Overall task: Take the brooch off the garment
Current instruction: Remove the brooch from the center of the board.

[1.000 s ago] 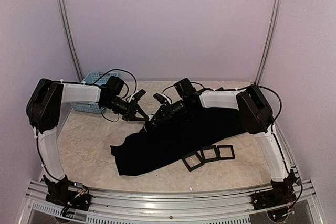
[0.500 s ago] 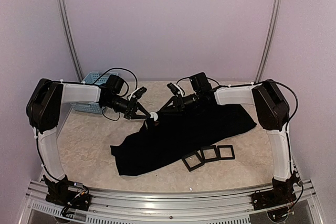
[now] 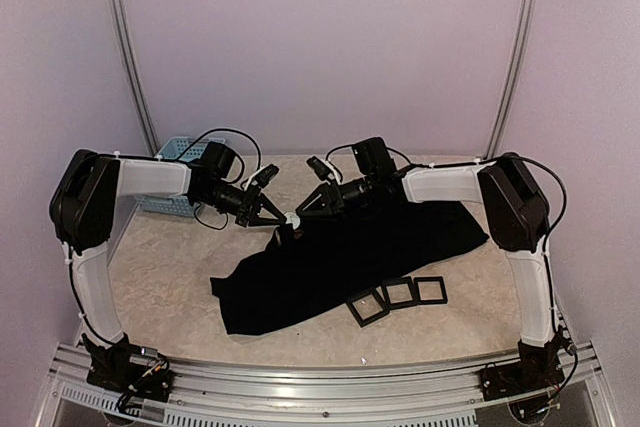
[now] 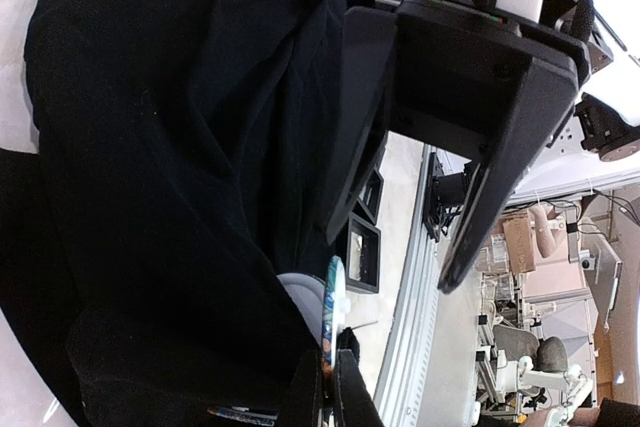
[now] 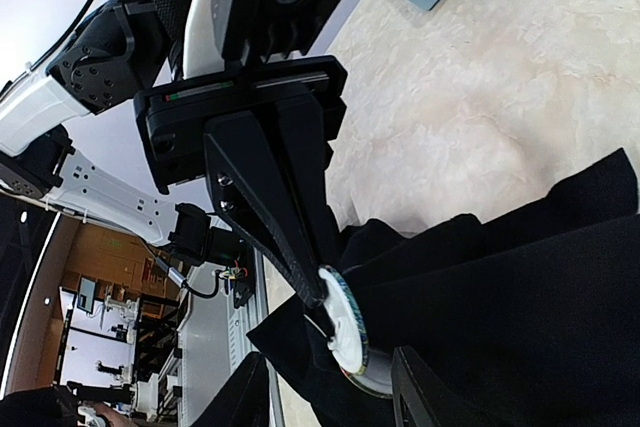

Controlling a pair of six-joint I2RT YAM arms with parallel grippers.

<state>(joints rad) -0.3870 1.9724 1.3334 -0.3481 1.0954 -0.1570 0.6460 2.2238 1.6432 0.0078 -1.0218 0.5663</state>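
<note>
left gripper (image 3: 276, 217): pressed together, pinching the brooch (image 3: 291, 219) by its rim
right gripper (image 3: 304, 212): spread, holding nothing
brooch: on the lifted garment (image 3: 340, 259) edge, between both tips
key relation: disc edge-on, just ahead of the right gripper, in line with its gap

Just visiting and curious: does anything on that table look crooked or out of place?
Somewhat. The black garment lies rumpled, one corner tugged up by the round brooch pinched in the left gripper. The leftmost square frame sits skewed beside its two neighbours.
</note>
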